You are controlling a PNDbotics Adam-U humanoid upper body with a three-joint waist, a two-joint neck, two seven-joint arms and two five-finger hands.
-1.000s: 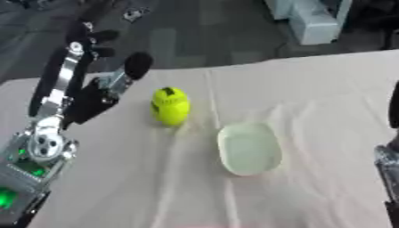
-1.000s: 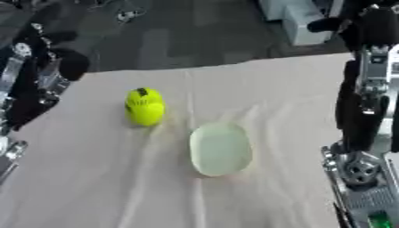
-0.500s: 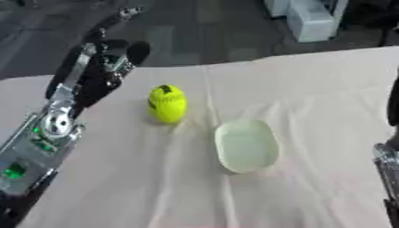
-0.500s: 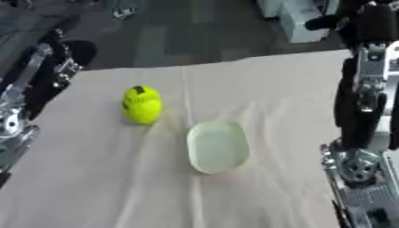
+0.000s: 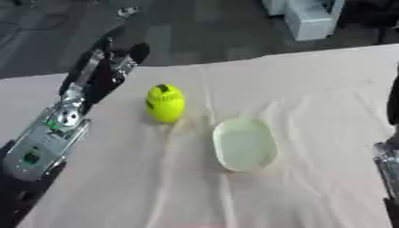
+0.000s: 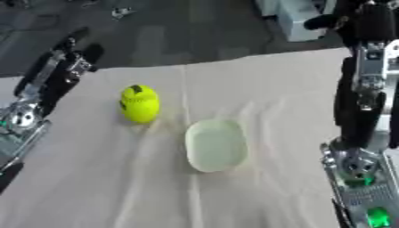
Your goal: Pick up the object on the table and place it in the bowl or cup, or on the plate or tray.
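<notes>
A pale rounded-square dish (image 5: 245, 144) lies nearest on the cream tablecloth (image 5: 311, 89). Just beyond it, to its left and a little apart, sits a yellow tennis ball (image 5: 165, 103). Farther left, the robot's left hand (image 5: 109, 73) hovers apart from the object, holding nothing; its fingers are spread open. The right hand (image 6: 366, 20) is raised at the far right, fingers unclear.

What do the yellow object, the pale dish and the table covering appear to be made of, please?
The yellow object: probably felt, since it looks like a tennis ball. The dish: pale green, matte, likely plastic or ceramic; it is hard to tell which. The table covering: beige cloth, since it wrinkles and folds.
</notes>
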